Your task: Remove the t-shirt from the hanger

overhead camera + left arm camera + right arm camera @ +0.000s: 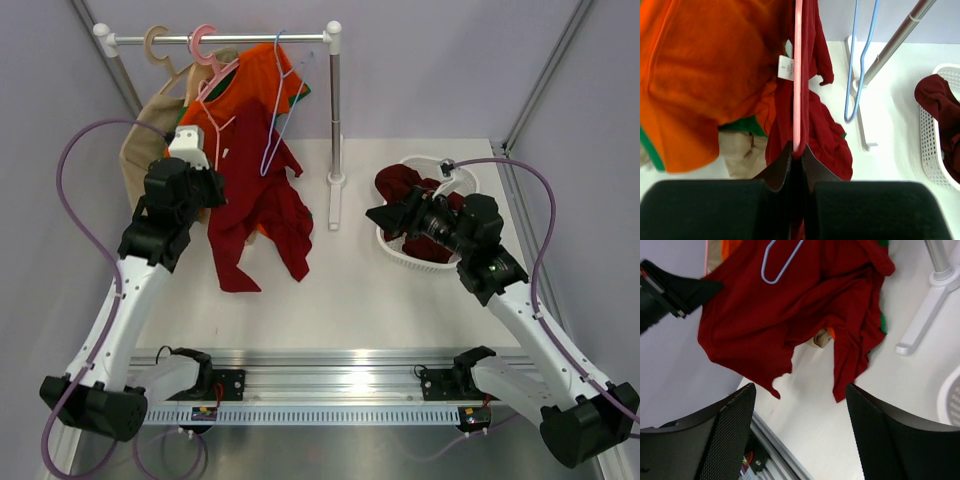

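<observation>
T-shirt [265,205], one maroon, on one thin pink hanger [798,75] beside one orange shirt [255,80].

Maroon t-shirt [262,215] droops crumpled, partly draped on the thin pink hanger [798,75].

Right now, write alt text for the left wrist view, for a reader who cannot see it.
The left gripper is shut on the pale pink hanger, with the maroon t-shirt draped around it. An orange t-shirt fills the left; a blue hanger and a white basket holding dark red cloth are on the right.
</observation>
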